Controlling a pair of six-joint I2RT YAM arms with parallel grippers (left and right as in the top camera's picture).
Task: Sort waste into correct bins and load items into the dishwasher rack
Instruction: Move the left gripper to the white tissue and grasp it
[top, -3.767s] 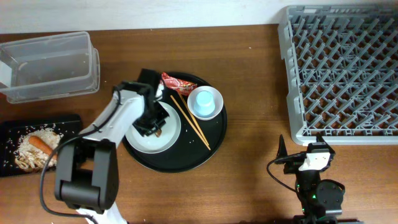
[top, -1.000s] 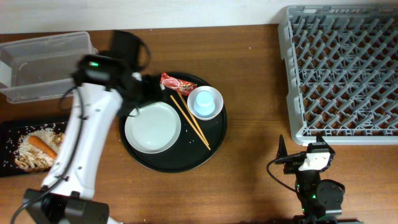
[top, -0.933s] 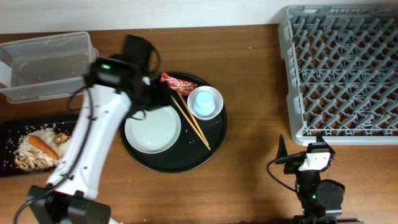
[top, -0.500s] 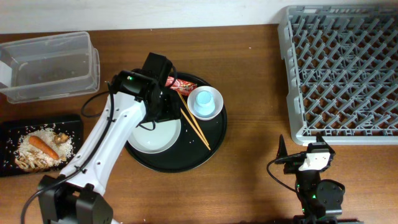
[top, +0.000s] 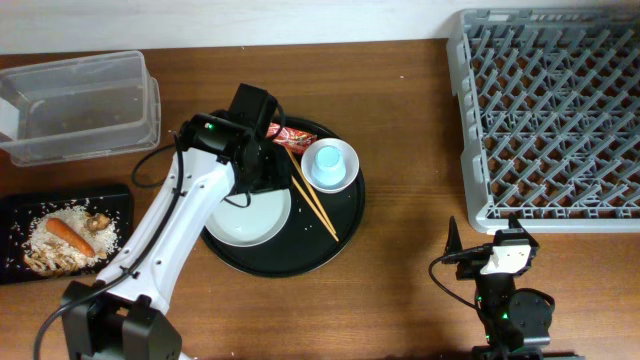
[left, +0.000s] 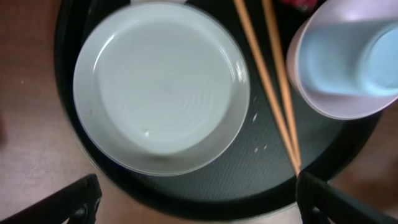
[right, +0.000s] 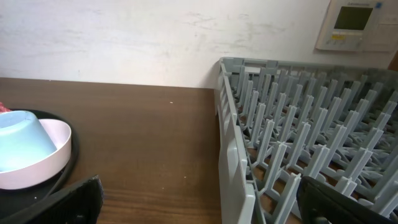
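overhead, the left hand (left: 198, 204) hovers with fingers spread wide and empty above the round black tray (top: 290, 262), which carries the white bowl (left: 161, 102), two chopsticks (top: 315, 205), the light-blue cup (top: 329, 165) and, at its far rim, the red wrapper (top: 290, 132). left of that tray sit the clear tub (top: 80, 105) and the flat black tray (top: 15, 210) holding carrot (top: 68, 233) and rice (top: 40, 250). right of it stand the grey rack (top: 550, 120) and the right hand (right: 199, 205), spread and empty.

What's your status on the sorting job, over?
Both grippers open, empty: left gripper above the plate, right gripper by the rack. Plate bare; chopsticks, cup, wrapper beside it on tray. Nothing blocking.
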